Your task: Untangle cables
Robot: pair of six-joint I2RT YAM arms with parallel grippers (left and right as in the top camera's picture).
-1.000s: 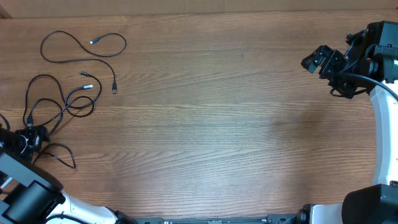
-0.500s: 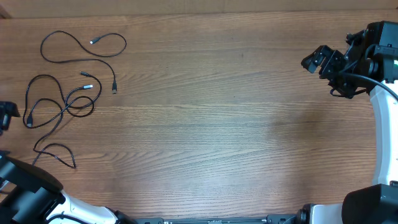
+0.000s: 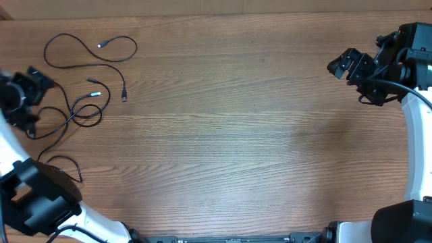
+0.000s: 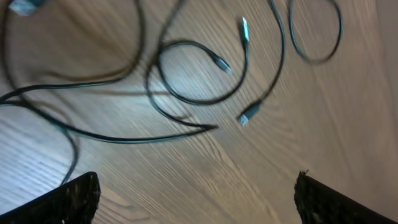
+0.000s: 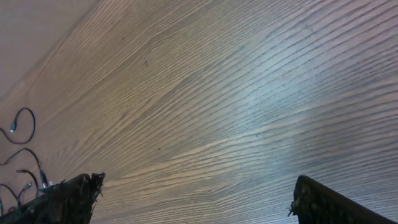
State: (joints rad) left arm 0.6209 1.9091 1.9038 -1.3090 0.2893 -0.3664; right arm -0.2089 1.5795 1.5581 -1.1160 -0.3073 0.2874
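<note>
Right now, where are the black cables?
In the overhead view, the cables lie in loose loops at the table's far left, partly under the left gripper.

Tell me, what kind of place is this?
Probably a robot lab or test bench. A wooden table has a robot left arm and right arm at its sides, and only thin black cables lie loose on it.

Both arms alternate matt black joint housings with smooth white tubular links. The right arm (image 3: 417,138) ends in a black block over the desk's right side, and a thin black wire (image 3: 408,88) runs along its white link. The left arm (image 3: 8,148) carries a similar black housing. The right gripper (image 3: 341,62) and left gripper (image 3: 30,91) are black and angular, and their fingertips (image 4: 68,199) look rough and grainy.
</note>
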